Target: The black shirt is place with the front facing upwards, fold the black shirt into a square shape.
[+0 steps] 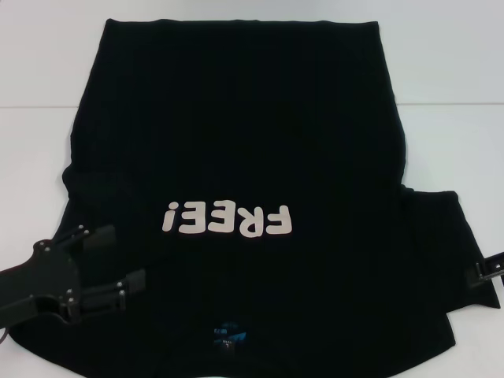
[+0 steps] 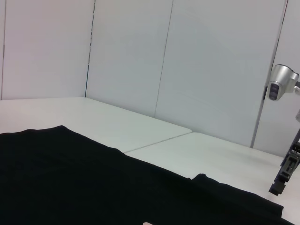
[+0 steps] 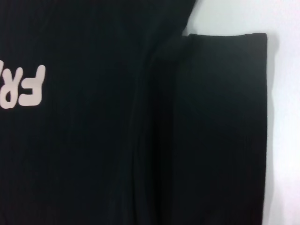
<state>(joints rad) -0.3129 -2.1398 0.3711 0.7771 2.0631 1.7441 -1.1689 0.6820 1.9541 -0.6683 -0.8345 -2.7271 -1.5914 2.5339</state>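
The black shirt point(image 1: 236, 142) lies spread flat on the white table, front up, its pale "FREE!" lettering point(image 1: 227, 220) reading upside down from the head view and a small blue neck label point(image 1: 228, 336) at the near edge. My left gripper point(image 1: 116, 258) hovers open over the shirt's near-left shoulder area, nothing between its fingers. Only a small part of my right gripper point(image 1: 488, 269) shows, at the outer edge of the right sleeve point(image 1: 441, 244). The right wrist view looks down on that sleeve point(image 3: 220, 122) and on part of the lettering point(image 3: 23, 86).
Bare white table point(image 1: 449, 71) surrounds the shirt on the far side and on both flanks, with a seam point(image 2: 157, 140) between two tabletops. White wall panels point(image 2: 140, 56) stand behind. The right arm point(image 2: 283, 84) shows far off in the left wrist view.
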